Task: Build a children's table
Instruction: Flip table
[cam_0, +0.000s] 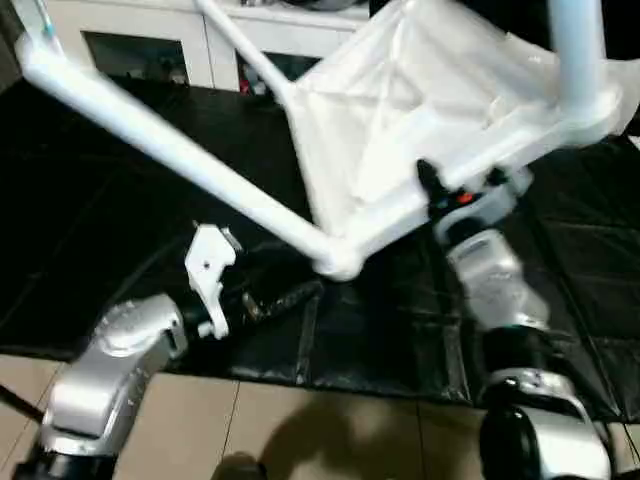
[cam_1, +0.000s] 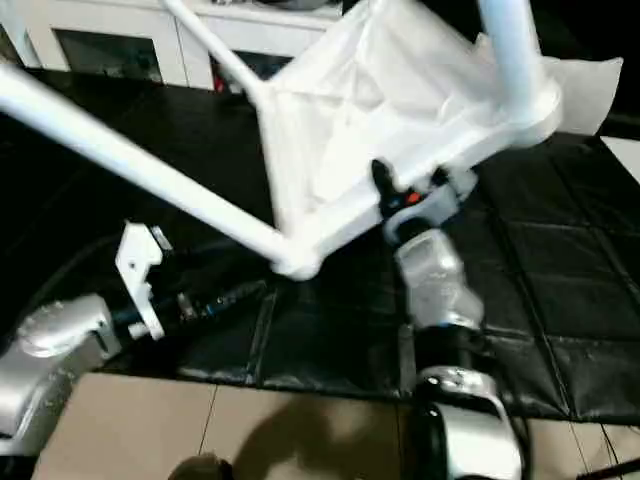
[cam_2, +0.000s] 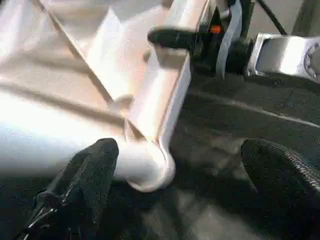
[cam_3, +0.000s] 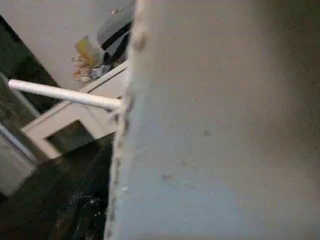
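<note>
Black padded matting (cam_0: 120, 200) with stitched seams covers most of the floor, with beige floor tiles (cam_0: 330, 420) along the near edge and a white cabinet (cam_0: 150, 30) with glass doors at the back; no brand, label or writing can be read on anything here

On the left, the left gripper (cam_2: 185, 175) sits low over the mat, just beside the nearest corner of the table; its jaws are spread wide and hold nothing. In the left wrist view one black finger (cam_2: 90, 175) lies near the rounded corner socket (cam_2: 150, 170) and the other stands well apart over the mat. A white bracket (cam_0: 208, 262) shows on that wrist in the head views.

The white plastic table (cam_0: 400, 130) is tilted up on its side above the mat, its ribbed underside facing the camera. Three legs can be counted: one long leg (cam_0: 170, 150) runs from the near corner socket up toward the far left, a second leg (cam_0: 245, 50) slants up from the far corner toward the cabinet, and a third leg (cam_0: 578, 50) rises from the corner on the right. A fourth cannot be made out.

Toward the right, the right gripper (cam_0: 445, 190) is clamped over the lower rim of the tabletop, one black finger (cam_0: 428, 180) hooked over the edge. An orange mark shows on the gripper body. In the right wrist view the pale tabletop surface (cam_3: 225, 125) is pressed close to the camera, with one leg (cam_3: 65, 93) jutting out beside it
</note>
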